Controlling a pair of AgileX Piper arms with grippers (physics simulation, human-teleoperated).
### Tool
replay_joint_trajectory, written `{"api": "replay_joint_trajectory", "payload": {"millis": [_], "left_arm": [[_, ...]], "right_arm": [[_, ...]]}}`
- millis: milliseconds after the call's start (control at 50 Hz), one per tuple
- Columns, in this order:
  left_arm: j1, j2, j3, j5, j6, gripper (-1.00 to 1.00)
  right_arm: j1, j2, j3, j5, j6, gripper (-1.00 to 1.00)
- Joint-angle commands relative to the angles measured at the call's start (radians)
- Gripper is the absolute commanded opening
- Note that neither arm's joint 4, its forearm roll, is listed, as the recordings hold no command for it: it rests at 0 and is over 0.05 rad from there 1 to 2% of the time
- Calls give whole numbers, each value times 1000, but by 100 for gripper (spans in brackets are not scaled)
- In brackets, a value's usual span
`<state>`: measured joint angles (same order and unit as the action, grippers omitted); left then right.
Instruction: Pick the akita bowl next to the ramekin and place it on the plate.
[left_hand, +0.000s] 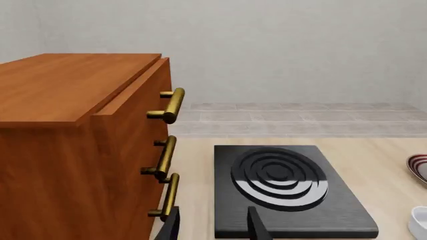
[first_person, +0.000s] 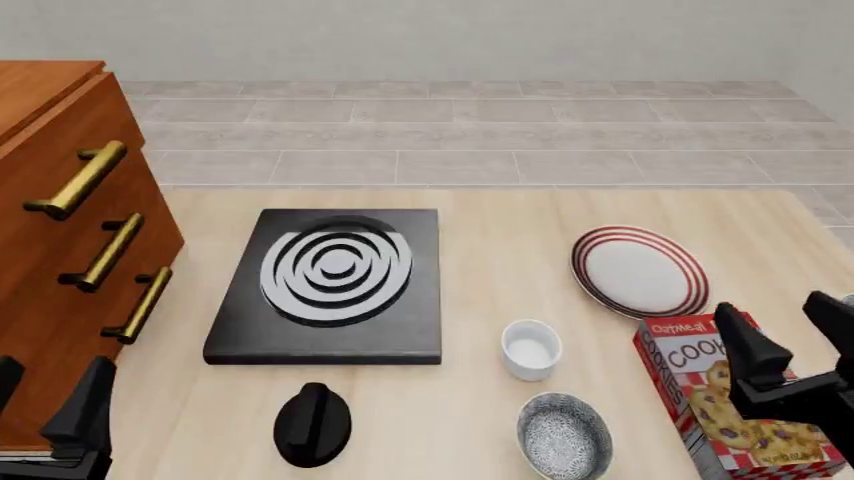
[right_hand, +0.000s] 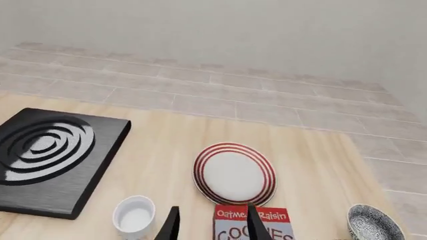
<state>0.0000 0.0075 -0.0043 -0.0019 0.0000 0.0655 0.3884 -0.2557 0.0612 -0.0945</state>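
The speckled grey akita bowl (first_person: 565, 436) sits near the table's front edge, just in front of the plain white ramekin (first_person: 531, 349) (right_hand: 134, 216). Behind and to the right of them lies the red-ringed plate (first_person: 639, 271) (right_hand: 234, 173), with nothing on it. My right gripper (first_person: 790, 340) (right_hand: 212, 225) hangs open over the cookie box, to the right of the bowl, and holds nothing. At the front left, beside the cabinet, my left gripper (first_person: 47, 395) (left_hand: 213, 227) is open too. That bowl is outside both wrist views.
A red oatmeal cookie box (first_person: 727, 410) lies right of the bowl. A second speckled bowl (right_hand: 375, 225) sits beyond the box, further right. A black stove plate (first_person: 334, 283) and its knob (first_person: 312, 423) are left of centre. The wooden drawer cabinet (first_person: 67, 230) stands at the left.
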Motion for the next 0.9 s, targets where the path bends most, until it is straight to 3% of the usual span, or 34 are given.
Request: {"api": "replay_joint_trajectory", "payload": {"millis": [20,40,80,120,200,240,280,320,380,480,520,680,800,900], "left_arm": [[0,0,0,0,0,100],[0,0,0,0,0,100],[0,0,0,0,0,100],[0,0,0,0,0,100],[0,0,0,0,0,100],[0,0,0,0,0,100],[0,0,0,0,0,100],[0,0,0,0,0,100],[0,0,0,0,0,100],[0,0,0,0,0,100],[0,0,0,0,0,100],[0,0,0,0,0,100],[0,0,0,0,0,100],[0,0,0,0,0,100]], "right_arm": [[41,143,-94,63,-20,100],[56,163,-106,74,4,100],[62,169,-117,90,-24,100],[92,207,-139,119,16,100],[91,230,-145,124,-30,100],[100,260,-155,136,6,100],[106,266,-158,149,-14,100],[121,300,-172,162,36,100],[131,307,-188,186,23,100],[154,328,-200,213,34,100],[163,365,-206,231,70,100],[160,382,-224,269,66,100],[180,408,-223,282,119,100],[184,424,-224,292,132,100]]}}
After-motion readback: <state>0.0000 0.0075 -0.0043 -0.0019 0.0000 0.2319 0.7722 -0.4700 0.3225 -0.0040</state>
